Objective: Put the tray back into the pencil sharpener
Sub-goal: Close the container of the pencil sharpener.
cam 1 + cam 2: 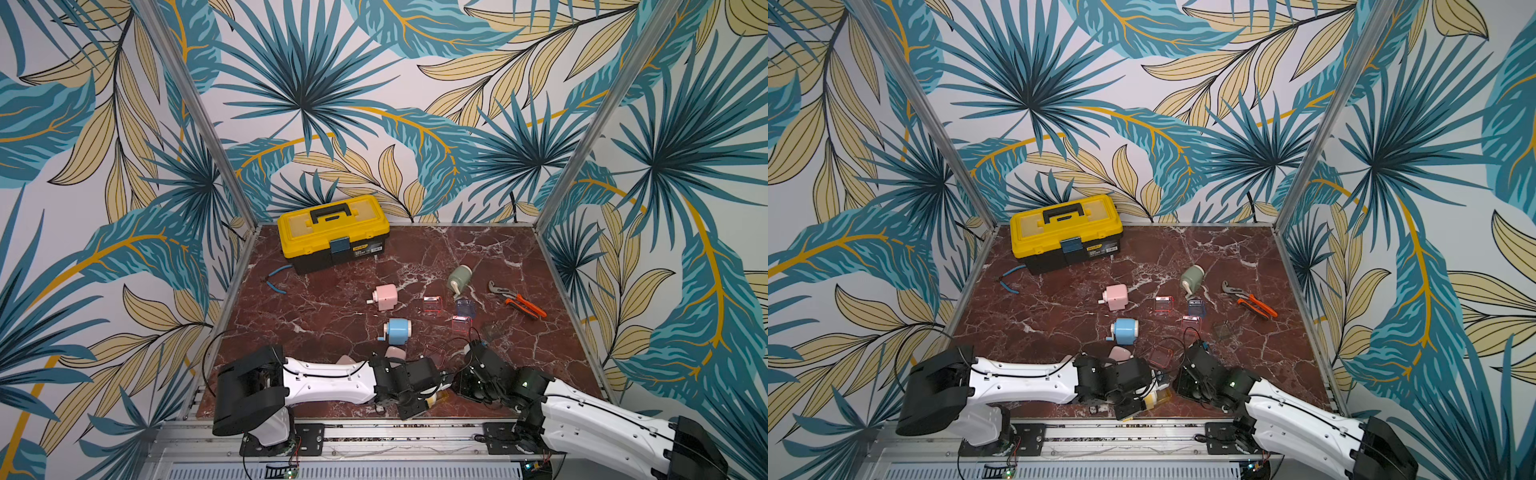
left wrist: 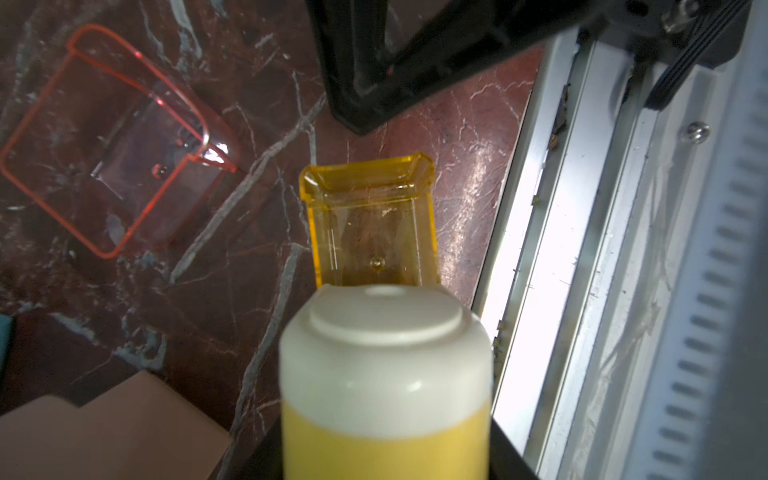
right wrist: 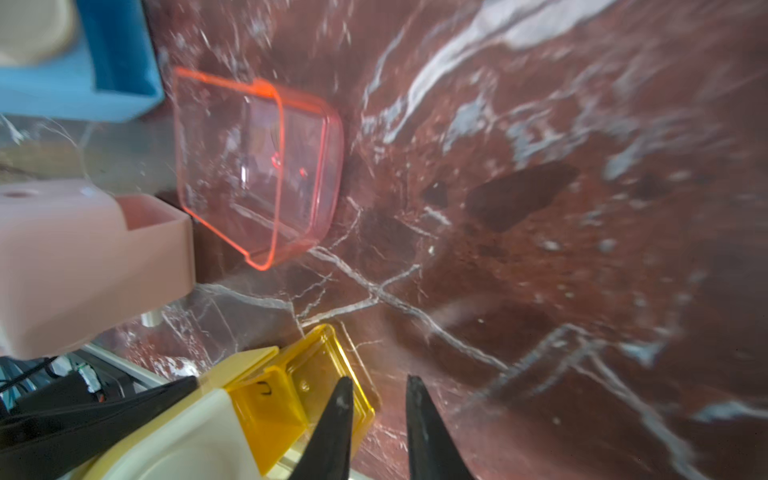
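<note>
My left gripper [image 2: 384, 457] is shut on the yellow and white pencil sharpener [image 2: 384, 374], near the table's front edge in both top views [image 1: 432, 401] [image 1: 1150, 402]. The clear yellow tray [image 2: 370, 220] sticks out of the sharpener's end, partly inside it. In the right wrist view the tray [image 3: 299, 386] juts from the sharpener [image 3: 199, 436]. My right gripper [image 3: 380, 386] is at the tray's outer end, jaws a little apart. One fingertip [image 3: 343, 399] overlaps the tray's front; the tray's edge and marble show between the fingers.
A clear orange tray [image 2: 112, 141] lies close by, beside a pale pink sharpener [image 3: 83, 266]. Farther back are blue [image 1: 399, 331], pink [image 1: 386, 297] and green [image 1: 459, 278] sharpeners, more small trays [image 1: 461, 324], orange pliers [image 1: 519, 301] and a yellow toolbox [image 1: 332, 232]. The metal rail [image 2: 582, 249] borders the table.
</note>
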Robot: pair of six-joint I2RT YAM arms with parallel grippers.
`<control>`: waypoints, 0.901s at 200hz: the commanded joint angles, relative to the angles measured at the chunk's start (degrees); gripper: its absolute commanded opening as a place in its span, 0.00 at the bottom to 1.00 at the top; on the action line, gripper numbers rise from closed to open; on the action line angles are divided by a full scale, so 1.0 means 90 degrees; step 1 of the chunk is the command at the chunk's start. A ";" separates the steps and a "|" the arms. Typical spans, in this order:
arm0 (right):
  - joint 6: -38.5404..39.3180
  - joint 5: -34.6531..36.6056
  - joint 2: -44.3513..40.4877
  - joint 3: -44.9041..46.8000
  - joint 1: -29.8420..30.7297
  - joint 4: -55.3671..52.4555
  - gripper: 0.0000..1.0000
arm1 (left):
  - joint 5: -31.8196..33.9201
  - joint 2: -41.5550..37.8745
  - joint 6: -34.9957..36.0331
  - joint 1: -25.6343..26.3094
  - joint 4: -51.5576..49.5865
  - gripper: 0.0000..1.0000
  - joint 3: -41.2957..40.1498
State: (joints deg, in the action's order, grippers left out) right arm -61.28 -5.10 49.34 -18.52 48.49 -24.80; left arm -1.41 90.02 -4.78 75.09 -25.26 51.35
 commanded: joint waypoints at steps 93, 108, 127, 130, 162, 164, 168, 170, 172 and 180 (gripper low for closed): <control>0.0051 -0.1925 0.1167 0.0226 0.0021 0.2392 0.24 | 0.0150 0.0052 -0.0095 0.0062 0.0403 0.41 -0.0052; 0.0038 -0.2017 0.1233 0.0226 0.0019 0.2504 0.24 | 0.0182 0.0054 -0.0114 0.0070 0.0442 0.40 -0.0054; 0.0040 -0.2144 0.1294 0.0231 0.0019 0.2629 0.24 | 0.0211 0.0046 -0.0143 0.0072 0.0491 0.39 -0.0044; 0.0041 -0.2155 0.1320 0.0240 0.0034 0.2643 0.24 | 0.0224 0.0036 -0.0143 0.0074 0.0499 0.39 -0.0042; 0.0070 -0.1742 0.1071 0.0212 0.0008 0.2029 0.30 | 0.0234 -0.0018 -0.0180 0.0075 0.0511 0.34 -0.0058; 0.0070 -0.1668 0.1027 0.0207 0.0009 0.1951 0.31 | 0.0227 -0.0026 -0.0184 0.0075 0.0511 0.33 -0.0060; 0.0062 -0.1498 0.0902 0.0196 0.0004 0.1680 0.33 | 0.0232 -0.0045 -0.0196 0.0075 0.0512 0.32 -0.0069; 0.0056 -0.1377 0.0838 0.0194 -0.0007 0.1612 0.33 | 0.0234 -0.0059 -0.0215 0.0075 0.0512 0.31 -0.0070; 0.0052 -0.1259 0.0770 0.0181 -0.0007 0.1486 0.34 | 0.0232 -0.0068 -0.0227 0.0075 0.0511 0.31 -0.0081; 0.0018 -0.0795 0.0457 0.0136 -0.0007 0.0724 0.34 | 0.0224 -0.0116 -0.0255 0.0075 0.0502 0.29 -0.0106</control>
State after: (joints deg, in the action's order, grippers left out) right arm -60.84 -17.52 59.18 -16.86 48.03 -8.97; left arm 0.21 89.97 -6.04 75.61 -24.99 51.22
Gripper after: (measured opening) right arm 0.329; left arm 0.504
